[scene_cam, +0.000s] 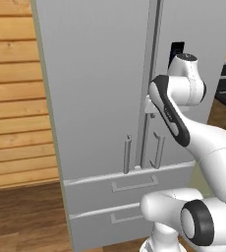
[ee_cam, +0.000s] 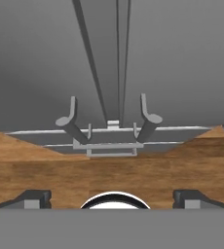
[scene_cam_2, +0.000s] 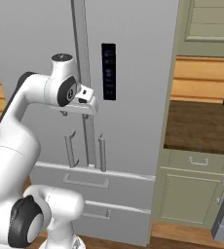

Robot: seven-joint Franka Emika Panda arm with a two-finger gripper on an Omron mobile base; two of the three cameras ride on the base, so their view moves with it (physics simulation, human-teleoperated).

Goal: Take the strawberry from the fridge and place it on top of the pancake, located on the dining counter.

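Claw (ee_cam: 112,198) wide; upright fridge (scene_cam: 100,98) closed.

A kitchen: fridge (scene_cam: 100,88), base cabinets (scene_cam_2: 192,194), wooden floor (scene_cam: 21,216).

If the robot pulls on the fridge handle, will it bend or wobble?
Probably not. The handle looks like a stiff straight bar fixed to the fridge, so it should stay rigid. The door is tall and wide, so it likely feels heavy. The smooth bar might slip in the open pincer.

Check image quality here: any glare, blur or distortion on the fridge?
Left base view: fridge evenly lit, no glare, edges sharp. Right base view: the same. Hand view: door handles strongly foreshortened, image crisp.
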